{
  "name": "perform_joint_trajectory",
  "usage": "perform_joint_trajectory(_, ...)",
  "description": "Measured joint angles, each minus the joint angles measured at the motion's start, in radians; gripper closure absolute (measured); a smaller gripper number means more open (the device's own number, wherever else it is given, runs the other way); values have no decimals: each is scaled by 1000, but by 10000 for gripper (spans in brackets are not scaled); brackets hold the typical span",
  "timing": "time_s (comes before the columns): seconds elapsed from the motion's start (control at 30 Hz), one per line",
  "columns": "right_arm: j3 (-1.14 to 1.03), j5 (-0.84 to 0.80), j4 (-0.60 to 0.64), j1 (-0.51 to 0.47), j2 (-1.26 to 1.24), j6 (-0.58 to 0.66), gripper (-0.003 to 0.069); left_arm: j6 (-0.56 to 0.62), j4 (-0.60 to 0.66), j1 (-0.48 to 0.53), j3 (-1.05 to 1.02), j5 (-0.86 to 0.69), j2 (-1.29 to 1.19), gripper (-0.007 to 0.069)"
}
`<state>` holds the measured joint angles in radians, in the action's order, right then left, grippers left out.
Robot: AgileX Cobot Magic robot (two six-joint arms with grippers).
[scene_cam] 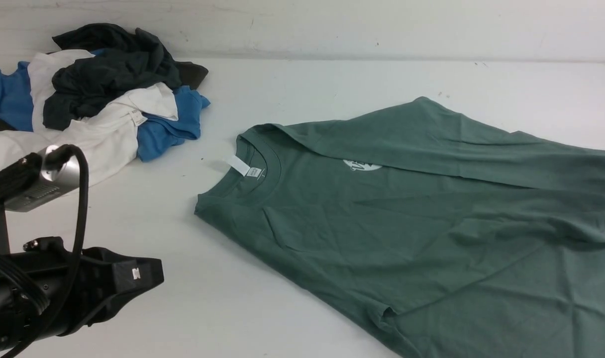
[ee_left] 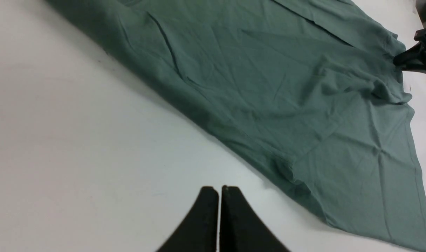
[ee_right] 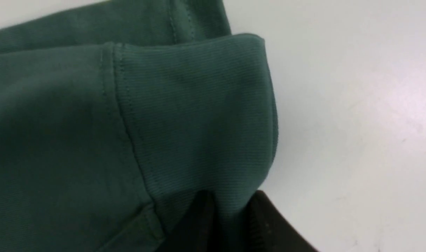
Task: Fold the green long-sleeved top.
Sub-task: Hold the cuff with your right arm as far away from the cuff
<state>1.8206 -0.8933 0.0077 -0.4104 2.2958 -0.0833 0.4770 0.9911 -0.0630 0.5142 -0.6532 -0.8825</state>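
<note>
jaws first: the right jaws are pinched narrow on the green long-sleeved top [scene_cam: 407,223], with a fold of ribbed fabric running down between the two black fingers [ee_right: 202,224]. the left jaws are pressed together on nothing, hanging over bare desk [scene_cam: 223,298] just off the top's near edge. the top lies flat across the right half of the desk. its long axis runs from the collar [scene_cam: 262,166] near the middle out to the hem on the robot's right, which passes beyond the front view. a pile of other clothes [scene_cam: 98,94] sits well apart at the far left. the far sleeve [scene_cam: 456,144] is laid across the chest and covers the upper part of the white print [scene_cam: 362,166]. the piece in the right jaws is a cuff [ee_right: 199,112], lying at the right-hand edge of the garment, beside bare desk. which sleeve it belongs to cannot be told from the close view. the white neck tag [scene_cam: 239,165] pokes out of the collar toward the pile. judging from this, the next fold turns on the right arm: it is at the fabric and has a grip, and the body of the top stretches away from its jaws toward the collar, so the cuff would travel inward over the body. the left arm [scene_cam: 83,288] is near the lower edge but touches nothing.
</note>
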Motion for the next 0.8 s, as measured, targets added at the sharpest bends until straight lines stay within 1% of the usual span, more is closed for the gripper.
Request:
perform_joint_trajectory(0.03,0,0,-8,0,-4,0,606,0,0,0,0,0,0,625)
perform_joint_trajectory(0.07,0,-1,-14,0,-9,0,613,0,0,0,0,1,0,625)
perform_joint_trajectory(0.27,0,-9,-65,1,-57,4,613,1,1,0,0,1,0,625)
perform_joint_trajectory(0.47,0,-30,-181,12,-134,4,613,4,1,0,0,1,0,625)
perform_joint_trajectory(0.8,0,-28,-201,14,-92,8,610,4,1,0,0,-12,0,625)
